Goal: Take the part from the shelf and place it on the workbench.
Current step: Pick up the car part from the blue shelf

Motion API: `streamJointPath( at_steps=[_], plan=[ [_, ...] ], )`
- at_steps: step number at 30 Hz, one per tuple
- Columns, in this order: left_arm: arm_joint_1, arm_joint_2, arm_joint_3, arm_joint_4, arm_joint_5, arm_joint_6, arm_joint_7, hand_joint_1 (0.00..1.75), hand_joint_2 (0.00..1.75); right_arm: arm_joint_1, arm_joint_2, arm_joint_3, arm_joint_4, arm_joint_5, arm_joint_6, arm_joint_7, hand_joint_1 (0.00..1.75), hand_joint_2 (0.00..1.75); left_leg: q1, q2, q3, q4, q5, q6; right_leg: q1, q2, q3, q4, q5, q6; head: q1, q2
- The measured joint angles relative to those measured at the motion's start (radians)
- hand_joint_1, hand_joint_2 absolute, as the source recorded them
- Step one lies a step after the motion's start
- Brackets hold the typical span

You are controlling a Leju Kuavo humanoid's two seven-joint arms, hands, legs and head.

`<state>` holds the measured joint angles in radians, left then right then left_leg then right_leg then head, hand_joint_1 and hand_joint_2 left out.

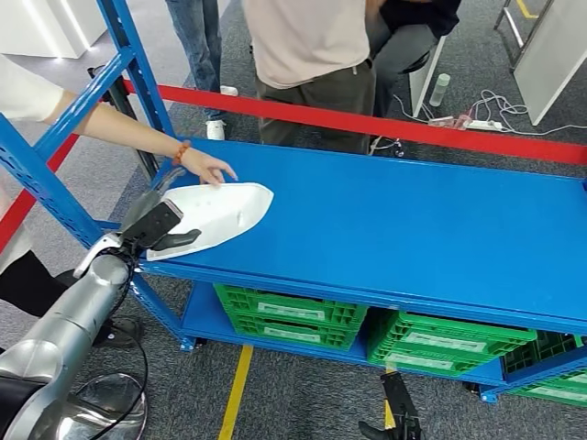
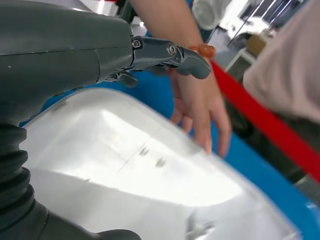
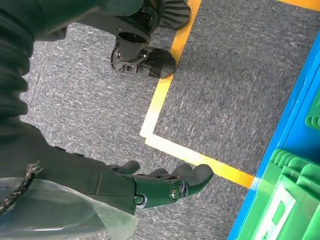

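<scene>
While the left hand [image 1: 158, 227] is closing on the white part [image 1: 221, 213], thumb above it and fingers [image 2: 171, 54] over its far edge, the part is lying on the blue shelf [image 1: 415, 229] | person's hand [image 1: 206, 167] is touching the part's far edge just beyond | right hand [image 3: 158, 186] is hanging over grey carpet [image 3: 234, 75], fingers loosely extended, holding nothing

Our silver left arm reaches forward, its left hand [image 1: 158, 226] with dark fingers [image 2: 170, 52] stretched out straight. Our right hand [image 3: 151, 185] hangs low, fingers loosely extended, holding nothing.
</scene>
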<state>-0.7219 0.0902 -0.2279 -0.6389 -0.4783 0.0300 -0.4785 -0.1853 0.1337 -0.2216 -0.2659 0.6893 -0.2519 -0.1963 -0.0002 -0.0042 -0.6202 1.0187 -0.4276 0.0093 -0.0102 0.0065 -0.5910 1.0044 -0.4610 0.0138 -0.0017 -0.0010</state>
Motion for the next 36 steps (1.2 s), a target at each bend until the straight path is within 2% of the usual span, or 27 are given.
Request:
streamJointPath(
  at_steps=[6, 13, 36],
  plan=[
    [-0.014, 0.027, -0.052, 0.064, -0.080, -0.030, 0.058, 0.00, 1.75, 0.005, 0.000, 0.005, 0.000, 0.000, 0.004, -0.006, 0.00, 1.75, 0.000, 0.000, 0.000, 0.000, 0.000, 0.000, 0.000, 0.000, 0.000, 0.000, 0.000, 0.000, 0.000, 0.000],
    [-0.015, 0.047, -0.086, 0.120, -0.097, -0.034, 0.070, 0.00, 1.75, 0.014, 0.000, 0.014, 0.000, 0.005, 0.001, -0.006, 0.00, 1.75, 0.000, 0.000, 0.000, 0.000, 0.000, 0.000, 0.000, 0.000, 0.000, 0.000, 0.000, 0.000, 0.000, 0.000],
    [-0.018, 0.049, -0.118, 0.157, -0.130, -0.037, 0.078, 0.00, 1.75, 0.018, -0.003, 0.029, 0.000, 0.011, 0.007, -0.014, 0.00, 1.75, 0.000, 0.000, 0.000, 0.000, 0.000, 0.000, 0.000, 0.000, 0.000, 0.000, 0.000, 0.000, 0.000, 0.000]
  ],
)
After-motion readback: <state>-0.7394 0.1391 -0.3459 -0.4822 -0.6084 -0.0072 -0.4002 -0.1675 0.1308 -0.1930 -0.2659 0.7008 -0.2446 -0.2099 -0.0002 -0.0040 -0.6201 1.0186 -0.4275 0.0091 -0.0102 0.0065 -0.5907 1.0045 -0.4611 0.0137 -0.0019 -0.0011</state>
